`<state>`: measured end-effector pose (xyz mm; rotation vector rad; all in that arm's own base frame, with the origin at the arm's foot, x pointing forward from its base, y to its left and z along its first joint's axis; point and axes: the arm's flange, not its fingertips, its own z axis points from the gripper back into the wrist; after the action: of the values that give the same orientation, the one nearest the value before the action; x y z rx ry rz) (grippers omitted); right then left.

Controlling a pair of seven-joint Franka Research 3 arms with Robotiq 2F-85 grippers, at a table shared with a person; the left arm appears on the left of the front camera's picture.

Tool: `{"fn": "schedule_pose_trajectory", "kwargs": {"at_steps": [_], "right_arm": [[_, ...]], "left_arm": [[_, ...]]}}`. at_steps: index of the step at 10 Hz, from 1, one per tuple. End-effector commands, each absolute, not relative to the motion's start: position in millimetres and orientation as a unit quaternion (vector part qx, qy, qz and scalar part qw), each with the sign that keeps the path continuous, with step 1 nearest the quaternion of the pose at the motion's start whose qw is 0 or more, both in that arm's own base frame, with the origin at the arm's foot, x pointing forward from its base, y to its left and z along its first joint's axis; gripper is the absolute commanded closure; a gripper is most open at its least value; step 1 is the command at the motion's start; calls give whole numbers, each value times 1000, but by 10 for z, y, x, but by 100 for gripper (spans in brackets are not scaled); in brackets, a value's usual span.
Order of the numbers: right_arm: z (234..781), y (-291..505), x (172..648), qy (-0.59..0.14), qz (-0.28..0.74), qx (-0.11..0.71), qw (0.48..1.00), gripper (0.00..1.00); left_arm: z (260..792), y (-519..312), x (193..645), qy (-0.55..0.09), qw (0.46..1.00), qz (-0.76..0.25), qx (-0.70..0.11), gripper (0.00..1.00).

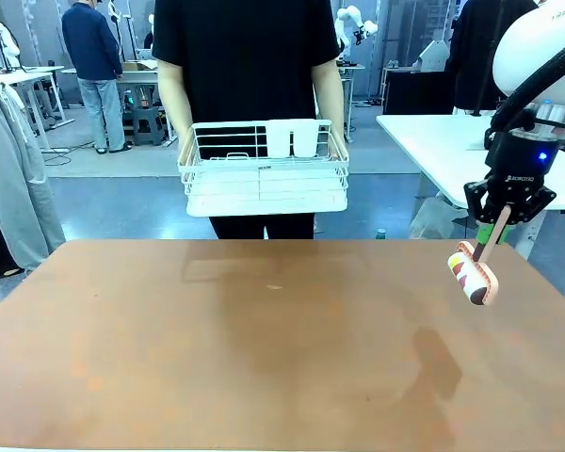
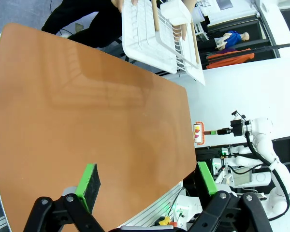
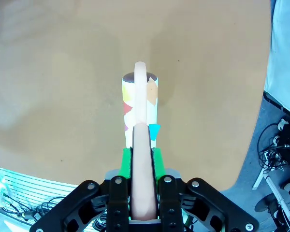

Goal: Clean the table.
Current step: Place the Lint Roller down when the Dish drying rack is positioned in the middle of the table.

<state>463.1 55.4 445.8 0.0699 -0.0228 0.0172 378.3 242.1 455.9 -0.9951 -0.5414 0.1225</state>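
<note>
The table [image 1: 264, 348] has a bare reddish-brown top. My right gripper [image 1: 507, 217] hangs over its far right part, shut on the pale handle of a lint roller [image 1: 473, 275], whose patterned roll hangs tilted a little above the top. In the right wrist view the green pads [image 3: 126, 162] of the gripper [image 3: 140, 154] clamp the handle, and the roll [image 3: 139, 99] points away over the table [image 3: 63, 72]. My left gripper [image 2: 147, 186] stands open above the table [image 2: 87, 111] with nothing between its fingers; farther off are the roller [image 2: 199, 133] and the right gripper [image 2: 227, 130].
A person stands at the far edge and holds a white wire basket [image 1: 264, 165] with both hands, above and beyond the table; it is also seen as the basket [image 2: 159, 34]. A white-topped table [image 1: 452, 141] stands at the back right.
</note>
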Motion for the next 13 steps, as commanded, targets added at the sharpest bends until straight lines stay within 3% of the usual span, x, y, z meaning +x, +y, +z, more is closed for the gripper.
{"fn": "schedule_pose_trajectory", "kwargs": {"at_steps": [1,13], "right_arm": [[4503,570,4641,-10,12,33,999,79],[4503,570,4641,-10,12,33,999,79]], "left_arm": [[4571,2434,3772,-261,837,56,-478,0],[4571,2434,3772,-261,837,56,-478,0]]}}
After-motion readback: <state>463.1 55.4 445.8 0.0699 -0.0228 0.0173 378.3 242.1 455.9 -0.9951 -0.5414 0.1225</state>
